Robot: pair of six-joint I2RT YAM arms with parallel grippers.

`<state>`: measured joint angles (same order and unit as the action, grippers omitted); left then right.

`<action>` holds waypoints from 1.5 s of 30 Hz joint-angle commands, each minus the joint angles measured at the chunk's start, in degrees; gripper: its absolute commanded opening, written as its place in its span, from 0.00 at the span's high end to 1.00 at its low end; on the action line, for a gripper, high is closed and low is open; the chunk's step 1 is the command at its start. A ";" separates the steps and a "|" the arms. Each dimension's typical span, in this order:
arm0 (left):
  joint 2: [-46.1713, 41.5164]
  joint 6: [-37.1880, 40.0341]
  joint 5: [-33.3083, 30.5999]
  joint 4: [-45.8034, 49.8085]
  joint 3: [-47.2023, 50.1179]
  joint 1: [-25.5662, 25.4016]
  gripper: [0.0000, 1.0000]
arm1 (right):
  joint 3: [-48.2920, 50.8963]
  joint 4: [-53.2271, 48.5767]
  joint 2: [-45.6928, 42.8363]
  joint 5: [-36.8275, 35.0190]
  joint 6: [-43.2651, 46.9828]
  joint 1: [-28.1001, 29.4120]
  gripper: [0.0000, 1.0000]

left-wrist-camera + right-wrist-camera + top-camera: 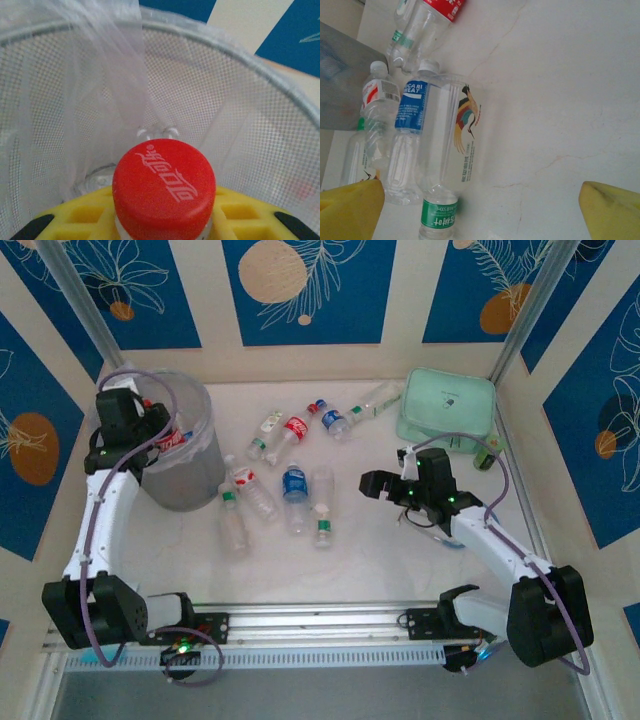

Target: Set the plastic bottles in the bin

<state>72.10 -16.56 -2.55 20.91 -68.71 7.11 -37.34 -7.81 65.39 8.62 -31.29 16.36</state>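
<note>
Where the left tool hangs: over the bin's open mouth, pinching the red-capped bottle just under its cap.
Right tool: fingers spread, nothing between them, low over the worktop.
Loose bottles: lying flat, between bin and right tool.
Nearest one: green-banded bottle, just left of the right tool, long axis running near-to-far, across its reach.
Judgement: left drops; right arm nearer for the next pick.
</note>
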 commanded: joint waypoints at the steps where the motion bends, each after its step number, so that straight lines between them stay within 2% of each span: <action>1: 0.77 0.76 3.79 -0.82 1.74 0.25 1.00 | -1.63 -1.94 0.00 0.78 0.55 -0.14 0.00; 7: 5.00 0.70 5.45 -1.01 4.43 -0.67 1.00 | -3.02 -2.62 1.12 0.68 -0.68 0.16 0.00; 11: 5.28 0.06 2.85 -3.02 7.10 -0.79 1.00 | -6.02 -7.51 2.09 -1.74 -1.31 0.35 0.01; 12: 5.18 0.24 2.58 -3.07 7.36 -0.80 0.95 | -6.76 -8.73 2.33 -2.27 -1.32 0.25 0.00; 19: 4.30 1.08 2.86 -0.56 3.92 -0.84 0.38 | -8.22 -9.49 3.79 -2.06 -2.81 0.26 0.01; 22: 3.94 1.24 3.82 1.24 1.02 -0.81 0.20 | -10.14 -11.48 5.02 -2.80 -3.30 0.10 0.01; 25: 3.33 1.88 4.64 3.96 -2.42 -0.81 0.10 | -12.56 -13.77 5.96 -2.91 -3.82 -0.27 0.01; 29: 2.79 3.24 4.58 7.54 -6.11 -0.79 0.02 | -13.19 -14.14 5.51 -4.34 -5.66 -0.36 0.01; 35: 3.43 5.38 4.85 13.01 -10.63 -0.79 0.01 | -15.48 -18.09 5.72 -12.08 -9.94 -0.35 0.01; 38: 1.60 5.41 5.97 12.31 -8.56 -0.87 0.01 | -17.63 -19.77 6.38 -18.50 -14.57 -0.28 0.01; 42: -1.88 2.87 8.27 8.70 -3.45 -1.19 0.02 | -21.93 -19.03 10.07 -20.31 -16.97 0.28 0.01; 45: -3.24 2.29 9.58 8.17 -3.38 -3.13 0.02 | -26.08 -17.92 14.87 -23.30 -18.90 0.49 0.01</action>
<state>70.83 -13.45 4.12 30.74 -72.34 5.67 -60.31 -26.04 77.14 -10.02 -46.59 16.49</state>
